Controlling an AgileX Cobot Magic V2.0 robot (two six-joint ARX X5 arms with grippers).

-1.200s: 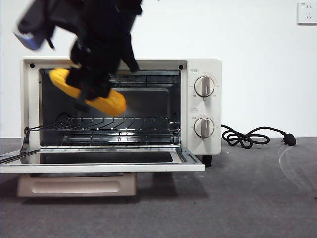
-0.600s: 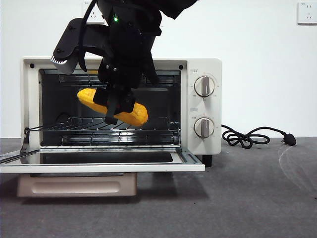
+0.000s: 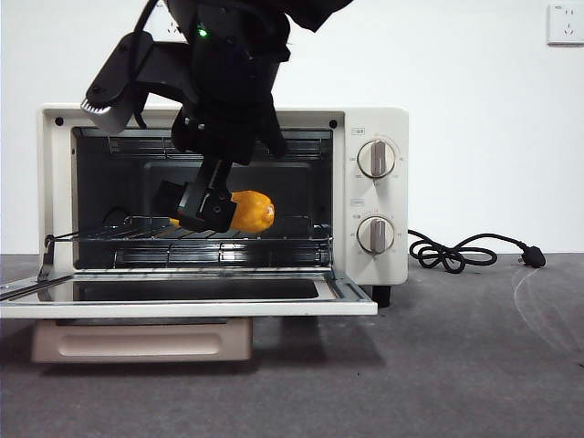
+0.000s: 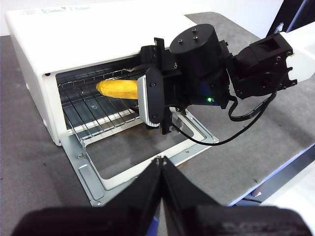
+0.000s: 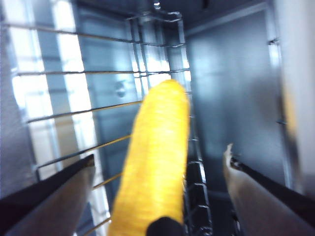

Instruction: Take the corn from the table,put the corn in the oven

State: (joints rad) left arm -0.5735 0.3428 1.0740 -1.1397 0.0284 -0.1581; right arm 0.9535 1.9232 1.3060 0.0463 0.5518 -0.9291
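**Corn inside the oven, right claw spread around it**

We start with the surface (image 3: 456, 365), dark grey and mottled, running across the whole front view. On it stands the oven (image 3: 370, 123), cream-white, its door (image 3: 182, 306) dropped flat toward us. The front view alone gives us the two knobs (image 3: 376, 159), the black power cord (image 3: 456, 251) coiled to the side and the wall socket (image 3: 566, 23). The left wrist view shows what that level view cannot: the oven's flat white top (image 4: 98, 24) and the wire rack (image 4: 93, 110) from above.

The right arm (image 3: 228, 82) comes down big and dark in front of the oven's mouth. From the front it covers much of the corn (image 3: 251, 211), so we see only one rounded orange-yellow end past the black claw tip, low in the cavity on the rack. The left wrist view shows the other part, a yellow length (image 4: 118, 89) lying across the rack bars inside the opening.

The right wrist view is blurred but tells most about the right claw (image 5: 157, 182): its two jaws stand wide apart, one on either side of the corn (image 5: 157, 157), with gaps visible between. The cob rests on the rack.

The left claw (image 4: 161, 164) hangs well back from the oven, its jaws pressed together and holding nothing.
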